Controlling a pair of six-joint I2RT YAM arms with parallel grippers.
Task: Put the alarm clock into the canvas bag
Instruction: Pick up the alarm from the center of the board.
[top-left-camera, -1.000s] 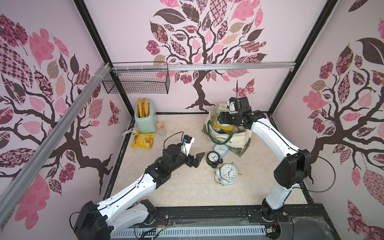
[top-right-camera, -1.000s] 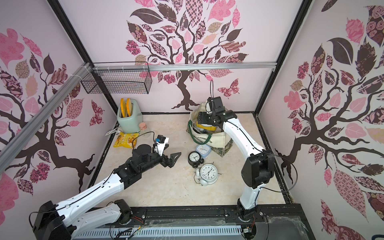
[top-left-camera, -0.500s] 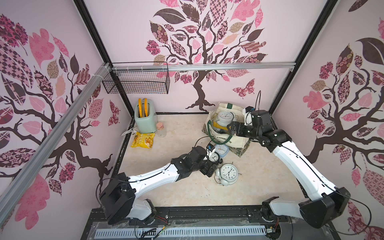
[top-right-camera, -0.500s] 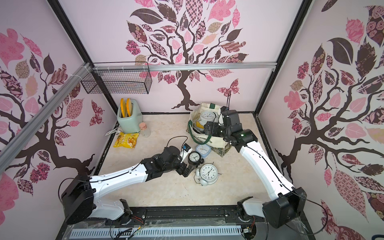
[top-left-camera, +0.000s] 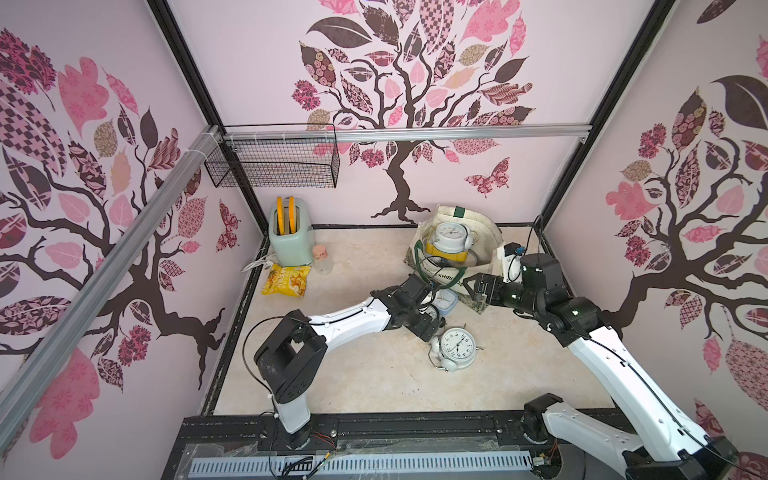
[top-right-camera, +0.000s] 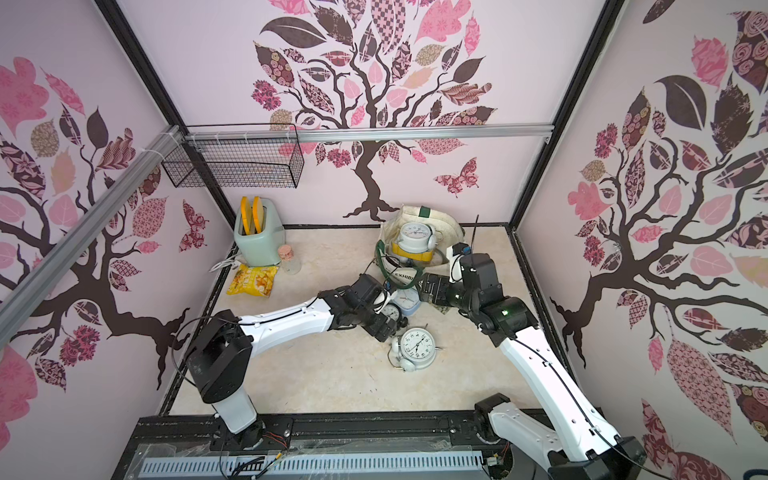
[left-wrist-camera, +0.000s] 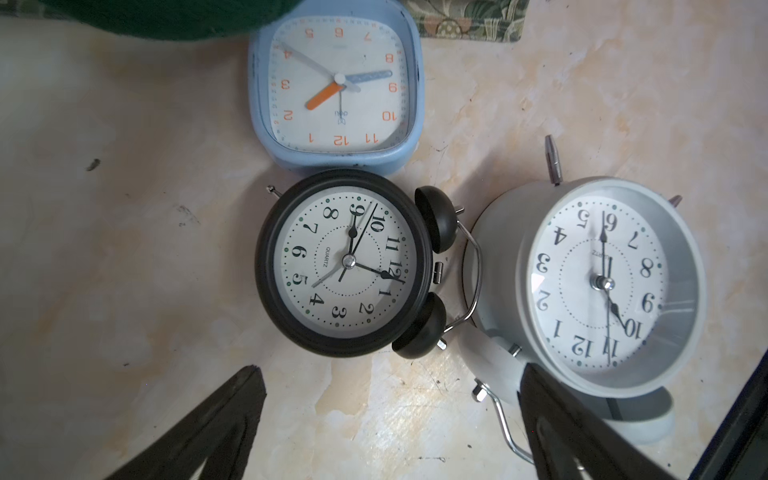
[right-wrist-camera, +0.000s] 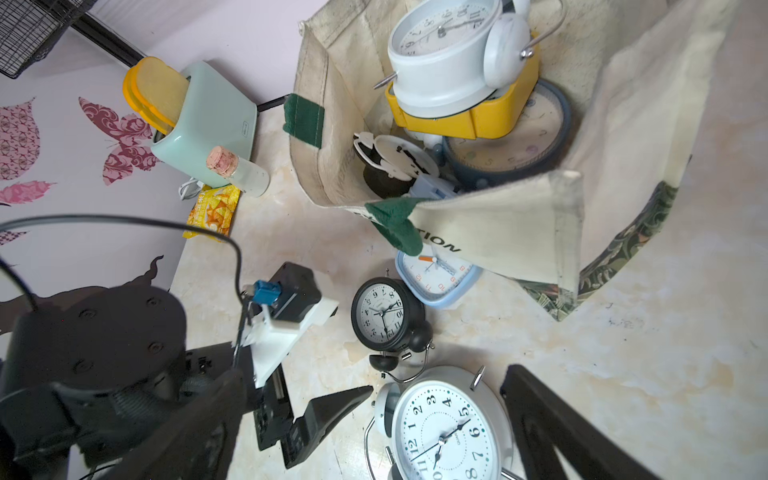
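Left claw (left-wrist-camera: 388, 374) spread wide, empty, poised above a round black alarm clock (left-wrist-camera: 345, 262) with twin domed bells on the mottled cream stone-look table (left-wrist-camera: 124, 208). Just beside it: a rounded-square pale-blue alarm clock (left-wrist-camera: 336, 87) with orange numerals, then a larger white alarm clock (left-wrist-camera: 602, 286), glossy, with thin metal legs. Soft cream canvas bag (right-wrist-camera: 498, 224) stands gaping, several clocks (right-wrist-camera: 449, 62) inside. Right claw (right-wrist-camera: 436, 380) fully open, gripping nothing, beside the bag's leaf-printed band.

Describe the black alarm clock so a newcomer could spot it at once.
Find the canvas bag at the back of the table. Three clocks lie before it. Beside the square blue clock and larger white clock, the black alarm clock alone has a black rim and bells.
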